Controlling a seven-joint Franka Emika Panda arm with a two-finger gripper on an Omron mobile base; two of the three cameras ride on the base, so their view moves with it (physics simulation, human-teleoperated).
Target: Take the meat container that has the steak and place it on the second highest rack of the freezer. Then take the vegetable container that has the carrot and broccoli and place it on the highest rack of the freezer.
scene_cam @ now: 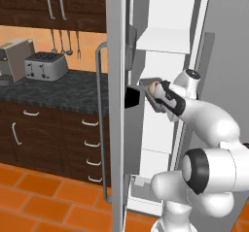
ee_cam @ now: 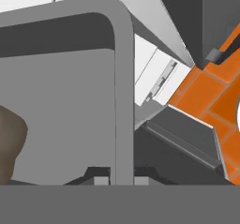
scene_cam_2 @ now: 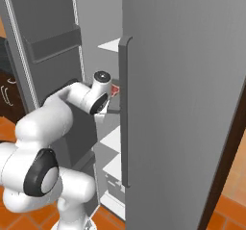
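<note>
We have the gripper (scene_cam: 156,101) clamped on the rim of the grey meat container (ee_cam: 61,101), carrying it inside the open freezer (scene_cam: 170,129), below the highest rack (scene_cam: 163,41). The steak (scene_cam: 156,86) sits in the container close to our grip. We should keep the tray level, clear the front edge of the second highest rack, then slide it well in before letting go.
</note>
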